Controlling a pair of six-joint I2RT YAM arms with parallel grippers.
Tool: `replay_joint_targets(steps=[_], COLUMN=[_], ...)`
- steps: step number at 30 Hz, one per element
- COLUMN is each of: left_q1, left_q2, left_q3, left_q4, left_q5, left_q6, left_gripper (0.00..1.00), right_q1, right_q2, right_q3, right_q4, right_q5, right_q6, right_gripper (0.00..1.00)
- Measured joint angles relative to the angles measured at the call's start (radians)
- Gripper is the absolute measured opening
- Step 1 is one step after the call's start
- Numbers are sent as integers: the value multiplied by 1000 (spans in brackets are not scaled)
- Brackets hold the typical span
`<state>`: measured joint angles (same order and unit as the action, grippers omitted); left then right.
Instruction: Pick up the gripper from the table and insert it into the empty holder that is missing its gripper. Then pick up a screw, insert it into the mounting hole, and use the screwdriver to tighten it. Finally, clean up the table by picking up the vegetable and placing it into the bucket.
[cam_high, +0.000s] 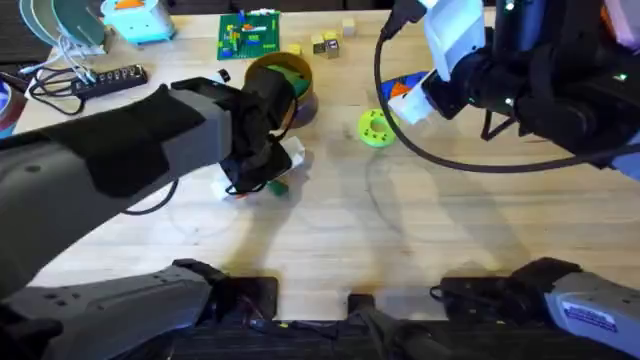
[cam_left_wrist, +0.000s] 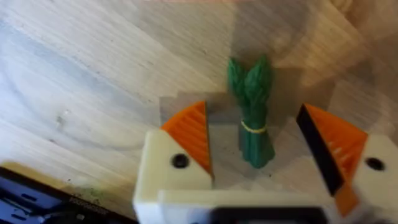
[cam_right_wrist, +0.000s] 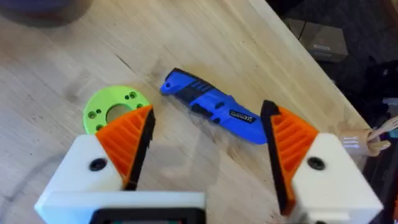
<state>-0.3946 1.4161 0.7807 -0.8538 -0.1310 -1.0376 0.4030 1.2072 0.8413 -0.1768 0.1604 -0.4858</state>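
Left gripper (cam_left_wrist: 258, 165): low over the tabletop (cam_left_wrist: 93, 81), orange-padded fingers (cam_left_wrist: 189, 134) spread, one on either side of the vegetable (cam_left_wrist: 254, 118), pinching nothing.
Vegetable: dark green bundle with a pale band, lying flat on the wood between the pads; seen from overhead, just in front of the bucket (cam_high: 285, 85).
Bucket: orange-sided, brownish rim, partly hidden behind the left arm.
Right gripper (cam_right_wrist: 205, 146): raised over the far right of the tabletop, fingers spread, holding nothing.
Screwdriver (cam_right_wrist: 211, 107): blue, lying on the wood beyond the right gripper, near a lime-green disc (cam_right_wrist: 115, 110) with holes.
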Motion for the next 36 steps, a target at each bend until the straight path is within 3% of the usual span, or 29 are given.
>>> replay_joint_targets(steps=[1,6,7,10,14,19,22,26,33,36], left_q1=[0,1,1,1,1,1,1,1,1,1], left_q2=[4,5,5,5,-1,-42,-62,-72,-60,-33], left_q3=[0,0,0,4,48,211,337,440,451,451], left_q4=[13,47,45,0,-177,-365,-414,-346,-65,-4], left_q5=[2,5,5,7,8,7,7,-19,-116,-179], left_q6=[-9,-19,-19,-23,-58,-82,-88,-94,-101,-101], left_gripper=[898,145,43,19,19,18,18,17,16,16], right_q1=[0,0,0,0,0,0,0,0,0,0], right_q2=[0,0,0,0,0,0,0,0,0,0], right_q3=[0,0,0,0,0,0,0,0,0,0], right_q4=[0,0,0,-6,-27,-37,-37,-37,-37,-37], right_q5=[0,0,0,0,0,0,0,0,0,0], right_q6=[0,0,0,0,0,0,0,0,0,0], right_gripper=[991,991,991,991,991,991,991,990,991,991])
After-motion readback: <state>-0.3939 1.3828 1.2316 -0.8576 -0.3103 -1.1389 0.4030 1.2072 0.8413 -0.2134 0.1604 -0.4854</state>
